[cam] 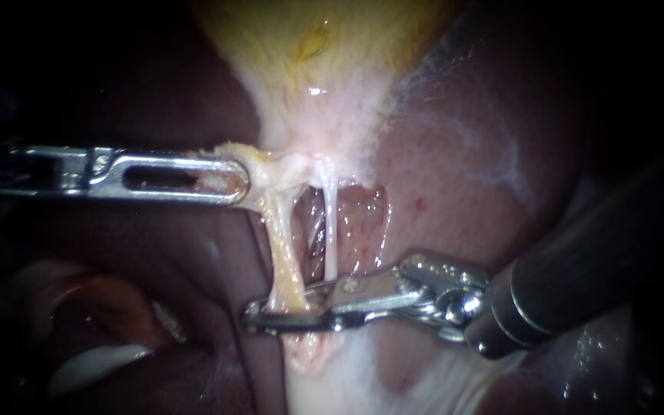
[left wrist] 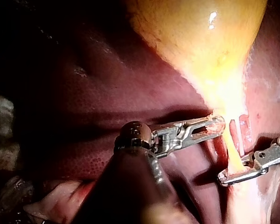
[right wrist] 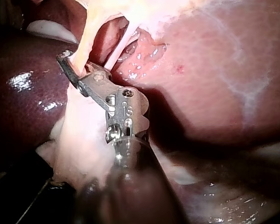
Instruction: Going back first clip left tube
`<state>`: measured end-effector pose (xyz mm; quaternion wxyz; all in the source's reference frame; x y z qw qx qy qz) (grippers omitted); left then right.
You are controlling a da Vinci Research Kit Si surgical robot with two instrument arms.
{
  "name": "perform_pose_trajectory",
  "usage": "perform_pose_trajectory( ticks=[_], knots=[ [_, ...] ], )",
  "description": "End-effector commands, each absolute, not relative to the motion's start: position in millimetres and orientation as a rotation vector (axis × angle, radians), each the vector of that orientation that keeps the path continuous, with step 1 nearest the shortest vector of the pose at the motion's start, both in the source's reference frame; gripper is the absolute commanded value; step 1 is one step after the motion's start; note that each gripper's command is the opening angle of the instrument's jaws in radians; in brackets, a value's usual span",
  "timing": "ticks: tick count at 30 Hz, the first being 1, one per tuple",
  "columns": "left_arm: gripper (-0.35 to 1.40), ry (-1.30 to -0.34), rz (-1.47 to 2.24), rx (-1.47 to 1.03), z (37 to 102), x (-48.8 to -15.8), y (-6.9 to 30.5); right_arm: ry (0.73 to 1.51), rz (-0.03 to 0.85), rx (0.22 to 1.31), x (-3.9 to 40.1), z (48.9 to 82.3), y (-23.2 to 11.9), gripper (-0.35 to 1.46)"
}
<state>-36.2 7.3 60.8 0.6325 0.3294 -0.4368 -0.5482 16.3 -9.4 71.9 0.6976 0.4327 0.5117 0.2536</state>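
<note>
Two tubes [cam: 286, 261] [cam: 330, 230], one left instrument [cam: 228, 181], one right instrument [cam: 263, 317], one gallbladder [cam: 347, 46].

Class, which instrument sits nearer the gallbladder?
Left. The left instrument grips tissue just below the gallbladder; the right instrument sits farther down, at the left tube.

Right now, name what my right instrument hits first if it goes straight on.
The right instrument already touches the left tube. Straight past its tip lies dark liver, probably the next contact, though depth is unclear.
</note>
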Motion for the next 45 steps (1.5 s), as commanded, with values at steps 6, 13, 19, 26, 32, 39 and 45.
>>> perform_pose_trajectory(
  ticks=[6, 13, 19, 26, 32, 39, 45],
  knots=[
    [-0.35, -0.999, -1.254, 0.754, 60.7, -36.1, 7.3, 1.141, 0.568, 0.962, 16.3, 71.9, -9.4, -0.35],
    [-0.35, -0.999, -1.254, 0.754, 60.8, -36.1, 7.3, 1.155, 0.559, 0.948, 16.4, 71.8, -9.3, -0.28],
    [-0.35, -0.998, -1.259, 0.757, 60.8, -36.1, 7.3, 1.250, 0.437, 0.832, 17.4, 72.0, -9.3, 0.44],
    [-0.35, -0.998, -1.259, 0.757, 60.8, -36.1, 7.3, 1.278, 0.414, 0.717, 17.6, 72.2, -9.1, 0.50],
    [-0.35, -0.998, -1.259, 0.757, 60.7, -36.0, 7.2, 1.295, 0.369, 0.662, 17.1, 72.2, -8.7, 0.50],
    [-0.35, -0.998, -1.258, 0.757, 60.7, -35.9, 7.2, 1.315, 0.309, 0.588, 14.4, 72.3, -7.7, 0.50],
    [-0.35, -0.998, -1.258, 0.757, 60.7, -35.8, 7.2, 1.330, 0.261, 0.519, 11.3, 71.0, -6.3, 0.50]
  ],
)
